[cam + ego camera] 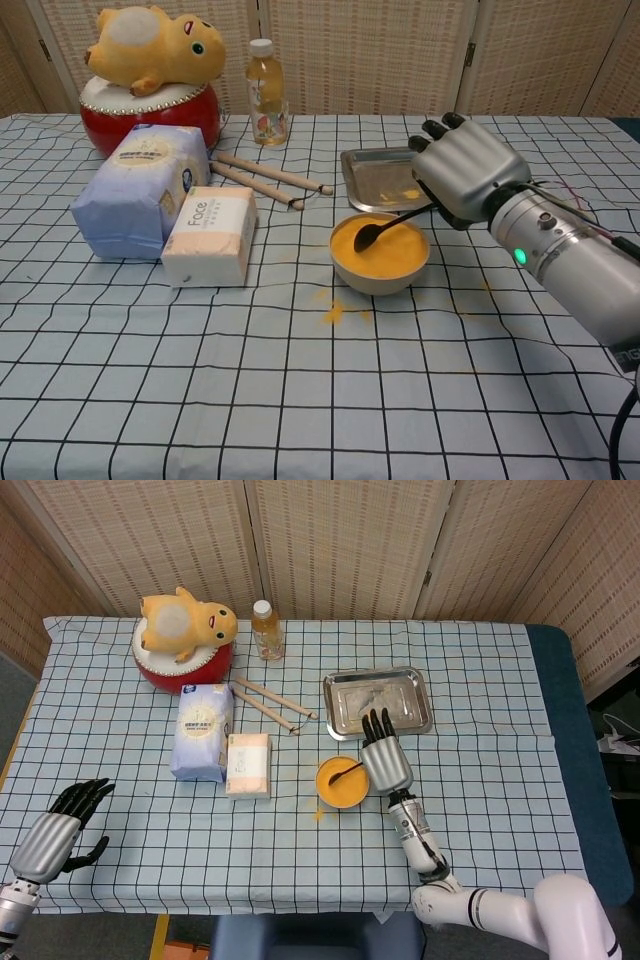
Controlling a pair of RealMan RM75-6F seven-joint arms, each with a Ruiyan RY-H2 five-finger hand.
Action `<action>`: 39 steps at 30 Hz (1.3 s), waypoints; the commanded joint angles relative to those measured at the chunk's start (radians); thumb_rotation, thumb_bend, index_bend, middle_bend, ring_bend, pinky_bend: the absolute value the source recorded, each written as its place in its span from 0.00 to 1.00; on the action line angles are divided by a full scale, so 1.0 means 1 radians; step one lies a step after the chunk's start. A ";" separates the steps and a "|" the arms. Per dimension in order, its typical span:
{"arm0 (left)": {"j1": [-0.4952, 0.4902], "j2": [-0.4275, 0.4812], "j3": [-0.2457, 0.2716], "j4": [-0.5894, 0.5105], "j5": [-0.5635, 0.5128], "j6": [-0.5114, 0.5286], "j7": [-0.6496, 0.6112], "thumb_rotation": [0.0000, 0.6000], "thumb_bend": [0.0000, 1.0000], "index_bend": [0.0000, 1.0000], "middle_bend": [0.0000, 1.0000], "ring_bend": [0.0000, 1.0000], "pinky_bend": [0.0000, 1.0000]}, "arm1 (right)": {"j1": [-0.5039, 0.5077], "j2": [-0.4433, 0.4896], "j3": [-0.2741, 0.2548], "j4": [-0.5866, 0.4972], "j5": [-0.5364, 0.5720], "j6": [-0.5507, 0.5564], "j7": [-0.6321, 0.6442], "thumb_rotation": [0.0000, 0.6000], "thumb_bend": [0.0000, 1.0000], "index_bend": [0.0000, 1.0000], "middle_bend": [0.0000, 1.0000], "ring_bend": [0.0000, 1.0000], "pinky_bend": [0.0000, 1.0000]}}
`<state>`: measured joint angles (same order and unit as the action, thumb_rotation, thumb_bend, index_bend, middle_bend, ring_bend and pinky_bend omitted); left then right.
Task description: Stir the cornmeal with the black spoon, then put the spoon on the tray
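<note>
Your right robot hand (462,170) grips the black spoon (388,224) by its handle, bowl end resting in the cornmeal (382,250) of the white bowl (379,277), just in front of the steel tray (377,702), while your left robot hand (52,834) rests open, well left of the bowl, at the bench (500,770) edge.
</note>
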<state>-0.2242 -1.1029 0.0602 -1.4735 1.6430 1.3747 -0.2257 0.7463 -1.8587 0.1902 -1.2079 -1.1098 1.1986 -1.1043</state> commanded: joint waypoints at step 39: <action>0.001 -0.006 -0.002 0.003 -0.005 0.002 0.008 1.00 0.42 0.00 0.01 0.00 0.07 | 0.012 -0.026 -0.005 0.080 -0.037 -0.031 0.086 1.00 0.41 0.84 0.12 0.00 0.08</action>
<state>-0.2235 -1.1087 0.0582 -1.4709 1.6384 1.3763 -0.2182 0.7608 -1.8858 0.1884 -1.1266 -1.1439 1.1682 -1.0197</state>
